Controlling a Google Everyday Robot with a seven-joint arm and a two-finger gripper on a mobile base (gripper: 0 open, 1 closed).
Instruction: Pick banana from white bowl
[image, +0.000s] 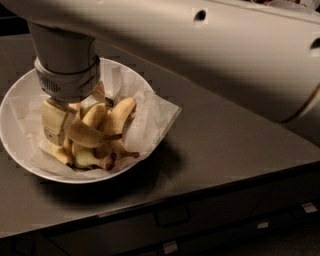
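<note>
The white bowl (15, 145) is wide and shallow, lined with crumpled white paper (150, 112), and stands at the left of a dark counter. Several bananas lie piled in it. One plump, curved, pale yellow banana (86, 134) with a thin brownish stem lies across the front of the pile. My gripper (75, 120) is down inside the bowl, hanging from the grey wrist (67, 75), in among the bananas at the left of the pile and touching them. The wrist hides the back of the pile.
My thick white arm (210, 55) crosses the top of the view. The dark counter (225, 150) stretches right of the bowl, with its front edge and drawer fronts (172, 217) below. Other bananas (120, 112) have dark brown stem ends.
</note>
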